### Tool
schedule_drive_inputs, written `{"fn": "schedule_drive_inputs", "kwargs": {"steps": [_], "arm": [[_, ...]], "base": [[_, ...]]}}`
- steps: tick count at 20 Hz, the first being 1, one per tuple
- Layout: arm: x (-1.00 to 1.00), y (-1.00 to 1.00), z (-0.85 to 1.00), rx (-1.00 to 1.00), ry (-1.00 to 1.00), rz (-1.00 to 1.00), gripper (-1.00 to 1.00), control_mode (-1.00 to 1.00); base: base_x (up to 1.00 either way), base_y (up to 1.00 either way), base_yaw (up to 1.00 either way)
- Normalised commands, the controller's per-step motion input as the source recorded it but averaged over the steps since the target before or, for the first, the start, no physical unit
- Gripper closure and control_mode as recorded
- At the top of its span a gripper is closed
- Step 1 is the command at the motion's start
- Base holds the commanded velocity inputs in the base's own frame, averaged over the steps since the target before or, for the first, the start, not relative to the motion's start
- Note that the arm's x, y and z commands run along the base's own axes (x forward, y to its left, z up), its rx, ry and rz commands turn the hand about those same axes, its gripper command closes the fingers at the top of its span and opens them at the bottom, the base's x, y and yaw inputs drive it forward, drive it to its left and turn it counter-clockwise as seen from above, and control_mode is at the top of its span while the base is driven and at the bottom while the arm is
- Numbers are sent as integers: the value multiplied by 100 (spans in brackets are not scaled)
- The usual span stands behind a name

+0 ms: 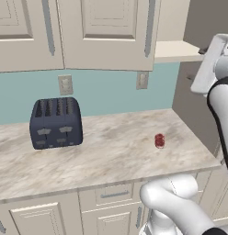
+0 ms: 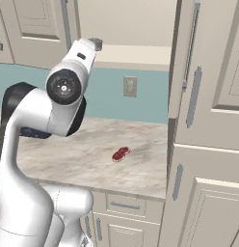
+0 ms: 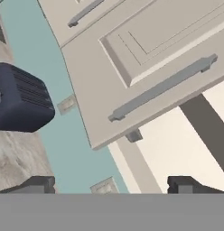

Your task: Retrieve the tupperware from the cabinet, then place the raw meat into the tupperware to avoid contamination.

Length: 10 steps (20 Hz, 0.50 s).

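The gripper (image 3: pixel 111 185), fingers spread wide, faces the cabinet (image 1: pixel 106 34) by its open shelf. Reach straight in, clear of the door edge. The raw meat (image 1: pixel 159 140) waits near the counter's right edge.

cabinet (image 1: pixel 102 32): beige, grey bar handles | raw meat (image 1: pixel 159 140): red (pale streaks) | toaster (image 1: pixel 56 123): dark blue | desk (image 1: pixel 111 156): beige-grey marbled | wall (image 1: pixel 106 92): teal | arm (image 2: pixel 39 125): white, dark joints
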Motion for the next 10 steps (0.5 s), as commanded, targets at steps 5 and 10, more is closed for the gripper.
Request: {"fn": "schedule_drive_inputs", "kwargs": {"steps": [5, 10], "arm": [[9, 1, 0, -18, -2, 6, -100, -100], [19, 0, 0, -17, -1, 3, -100, -100]], "base": [[0, 0, 0], [0, 0, 0]]}}
